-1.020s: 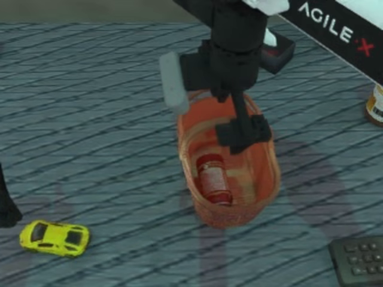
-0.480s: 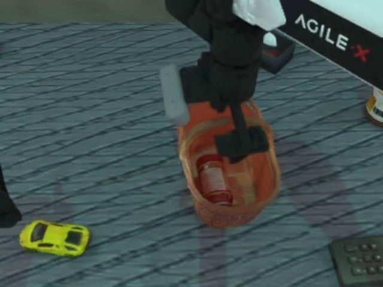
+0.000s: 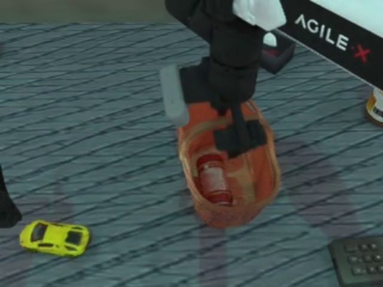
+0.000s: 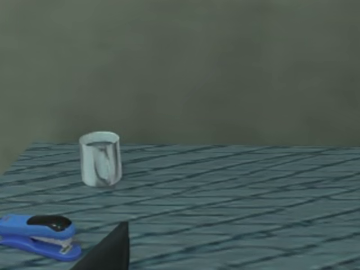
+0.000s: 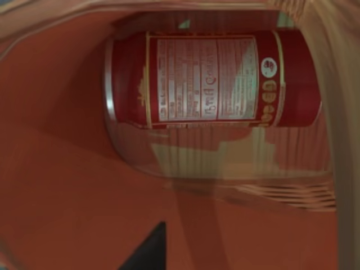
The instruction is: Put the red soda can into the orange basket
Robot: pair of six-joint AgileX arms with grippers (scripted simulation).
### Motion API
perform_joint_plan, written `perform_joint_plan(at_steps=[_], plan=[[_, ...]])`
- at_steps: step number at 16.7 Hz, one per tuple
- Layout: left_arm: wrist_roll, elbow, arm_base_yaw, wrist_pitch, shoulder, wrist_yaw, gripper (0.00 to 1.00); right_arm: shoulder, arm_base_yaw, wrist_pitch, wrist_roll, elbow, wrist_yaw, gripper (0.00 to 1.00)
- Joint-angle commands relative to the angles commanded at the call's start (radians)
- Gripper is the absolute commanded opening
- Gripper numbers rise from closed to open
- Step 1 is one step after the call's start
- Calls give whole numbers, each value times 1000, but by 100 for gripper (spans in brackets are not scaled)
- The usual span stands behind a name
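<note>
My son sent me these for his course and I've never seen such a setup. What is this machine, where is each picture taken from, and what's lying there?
It is a simulated pair of AgileX robot arms at a table. The top view looks down from above. There the right gripper hangs over the orange basket, and the red soda can lies on its side inside, held by nothing. Also on the table are a yellow toy car, a dark keypad and a jar at the right edge.

The right wrist view comes from a camera on that arm, showing the can up close in the basket.

The left wrist view comes from the idle left arm, parked at the table's left edge; it shows a pale cup and a blue stapler.
</note>
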Motion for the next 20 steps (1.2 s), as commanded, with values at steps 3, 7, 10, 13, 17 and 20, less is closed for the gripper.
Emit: perform_joint_plan(at_steps=[3, 7, 10, 13, 17, 20], plan=[[0, 0, 0, 0, 0, 0, 100, 0, 0, 0, 0, 0, 0, 40], [0, 0, 0, 0, 0, 0, 100, 0, 0, 0, 0, 0, 0, 10], [0, 0, 0, 0, 0, 0, 100, 0, 0, 0, 0, 0, 0, 0], [0, 0, 0, 0, 0, 0, 100, 0, 0, 0, 0, 0, 0, 0], [0, 0, 0, 0, 0, 0, 100, 0, 0, 0, 0, 0, 0, 0], [0, 0, 0, 0, 0, 0, 100, 0, 0, 0, 0, 0, 0, 0]])
